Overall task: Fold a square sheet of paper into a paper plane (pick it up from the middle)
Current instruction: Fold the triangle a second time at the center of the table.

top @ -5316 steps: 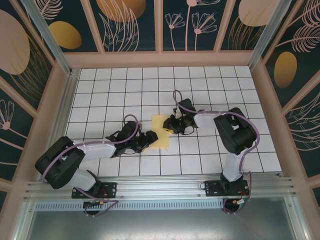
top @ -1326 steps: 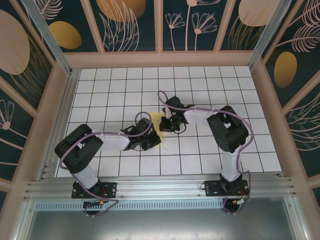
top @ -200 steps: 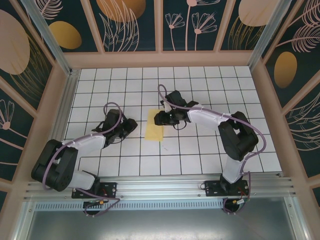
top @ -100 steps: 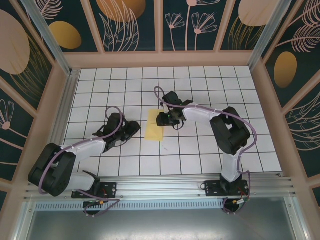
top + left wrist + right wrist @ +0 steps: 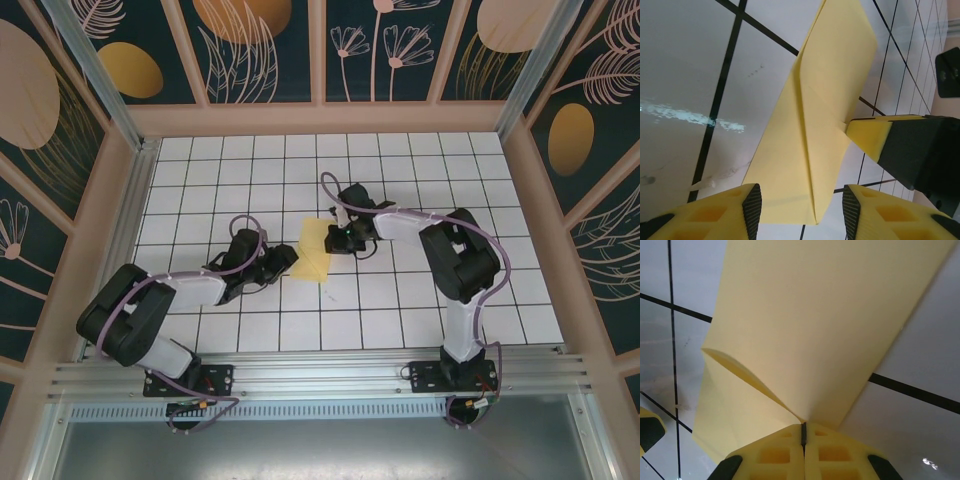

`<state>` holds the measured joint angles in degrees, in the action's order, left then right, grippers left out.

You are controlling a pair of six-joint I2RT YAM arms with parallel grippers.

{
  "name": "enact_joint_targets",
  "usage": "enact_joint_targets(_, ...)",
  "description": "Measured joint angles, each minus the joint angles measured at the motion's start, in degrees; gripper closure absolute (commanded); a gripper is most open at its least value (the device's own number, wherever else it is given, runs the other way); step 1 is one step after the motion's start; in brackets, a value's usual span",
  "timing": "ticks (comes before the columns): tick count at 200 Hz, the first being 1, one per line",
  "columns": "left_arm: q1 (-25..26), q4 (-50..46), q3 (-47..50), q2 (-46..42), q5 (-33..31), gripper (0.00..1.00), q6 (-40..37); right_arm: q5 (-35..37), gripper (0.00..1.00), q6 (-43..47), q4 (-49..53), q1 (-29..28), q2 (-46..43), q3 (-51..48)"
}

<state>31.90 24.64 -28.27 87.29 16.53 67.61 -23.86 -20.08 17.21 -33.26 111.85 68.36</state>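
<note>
Left gripper [image 5: 278, 266]: it sits low at the paper's left edge, toward the near end. Your jaws stand partly apart and hold nothing. In the left wrist view the paper's near corner lies in the gap between the fingers [image 5: 751, 207].
Paper [image 5: 313, 250]: it is folded in half and lies on the tiles between the two grippers. A diagonal crease [image 5: 805, 150] runs across its near half. On the right side the top flap [image 5: 790, 330] lifts off the layer beneath.
Right gripper [image 5: 338, 238]: it is at the paper's right edge, toward the far half. The pads [image 5: 775, 455] are pressed flat together and pinch that edge.
Step in hand: this looks like a diagonal fold. Use the right pinch as your anchor and do not let it slip. Bring the left fingers in low and take the near corner cleanly. Line the edges up before you press a crease. Go slowly, since paper this thin will likely buckle if pushed from one end.
Surface: the tiles [image 5: 400, 300] under the paper are white and glossy with black grid lines, and faint scuffs show left of the paper. They look slick, so expect the paper to slide under a sideways push.
Room: walls [image 5: 260, 50] with wooden frames and dark botanical panels stand beyond the paper. A metal rail [image 5: 320, 375] carries the arm bases on the near side of the paper.
</note>
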Motion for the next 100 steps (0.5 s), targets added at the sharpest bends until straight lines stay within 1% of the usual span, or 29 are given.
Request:
enact_joint_targets(52, 0.7, 5.0, -3.8, 5.5, 1.7, 0.51, 0.2, -2.4, 0.94, -1.0, -1.2, 1.4, 0.7, -0.7)
enact_joint_targets(80, 1.1, 5.2, -6.8, 8.5, 2.2, 0.51, 0.0, -3.4, 0.95, -1.5, -2.3, 1.9, 0.7, -1.4)
enact_joint_targets(100, 1.5, 5.1, -7.9, 9.8, 2.1, 0.51, 0.0, -5.8, 0.95, -2.4, -4.1, 3.1, 0.7, -2.6)
